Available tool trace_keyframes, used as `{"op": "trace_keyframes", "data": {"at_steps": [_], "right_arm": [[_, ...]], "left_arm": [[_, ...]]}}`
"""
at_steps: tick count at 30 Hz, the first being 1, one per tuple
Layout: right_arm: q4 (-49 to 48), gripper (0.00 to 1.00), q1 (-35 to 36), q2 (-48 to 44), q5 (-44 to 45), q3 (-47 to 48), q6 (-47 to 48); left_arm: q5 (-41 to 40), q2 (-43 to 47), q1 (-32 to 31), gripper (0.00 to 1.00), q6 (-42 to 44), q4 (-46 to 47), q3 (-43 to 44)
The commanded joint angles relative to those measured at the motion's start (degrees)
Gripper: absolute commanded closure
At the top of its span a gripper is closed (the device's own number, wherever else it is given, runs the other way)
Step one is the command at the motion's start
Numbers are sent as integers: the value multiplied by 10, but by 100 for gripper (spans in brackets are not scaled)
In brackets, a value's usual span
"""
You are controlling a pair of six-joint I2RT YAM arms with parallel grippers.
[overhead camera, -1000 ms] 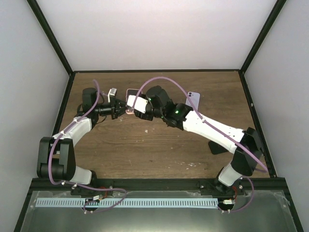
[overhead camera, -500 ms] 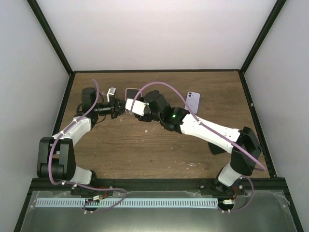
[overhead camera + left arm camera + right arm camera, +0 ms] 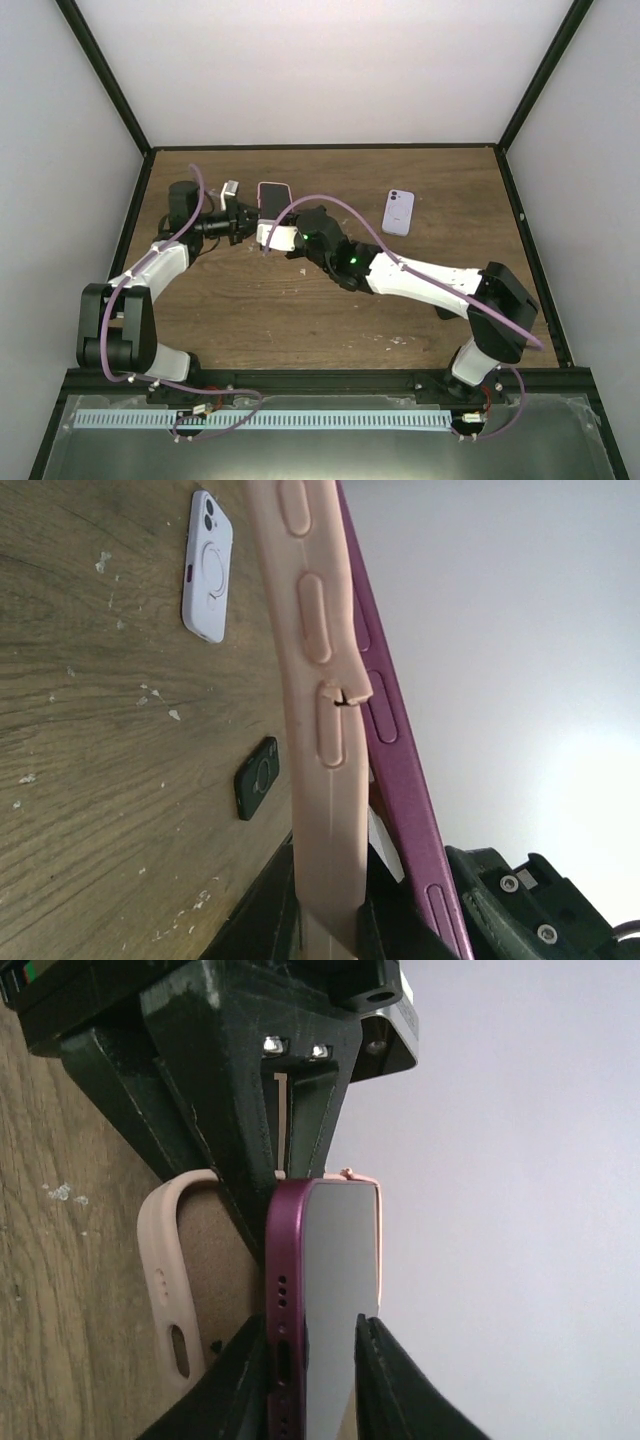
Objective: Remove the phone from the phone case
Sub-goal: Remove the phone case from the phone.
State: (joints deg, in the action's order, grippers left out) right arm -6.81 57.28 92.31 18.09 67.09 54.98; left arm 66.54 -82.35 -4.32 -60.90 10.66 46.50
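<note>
Separation part-done, judging by the gap. Nearest, right gripper [image 3: 312, 1338] still closing on the plum phone [image 3: 330, 1260], one of the right fingers [image 3: 385, 1380] by each face. Best to make the pinch firm and draw straight away from the pink case [image 3: 170, 1290], no twisting, to avoid snagging the far end. Stands on edge between those fingers, far end seemingly tucked under the case rim. Beyond, left gripper [image 3: 325, 920] closed on the case's edge, bracing it over the table [image 3: 100, 730]. Farthest, lilac phone [image 3: 399, 211], well apart.
</note>
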Motion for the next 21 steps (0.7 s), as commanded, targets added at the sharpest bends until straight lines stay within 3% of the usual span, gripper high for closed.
{"op": "trace_keyframes", "data": {"at_steps": [1,8,21], "right_arm": [[-53,84,4,8,37,2,35],[3,99,15,3,37,43,6],[178,99,30,-22,-1,176,-101]], "left_arm": [[39,7,-1,100,3,31,12],[29,4,1,100,26,13,17],[-69,-38,27,100,179,-150,60]]}}
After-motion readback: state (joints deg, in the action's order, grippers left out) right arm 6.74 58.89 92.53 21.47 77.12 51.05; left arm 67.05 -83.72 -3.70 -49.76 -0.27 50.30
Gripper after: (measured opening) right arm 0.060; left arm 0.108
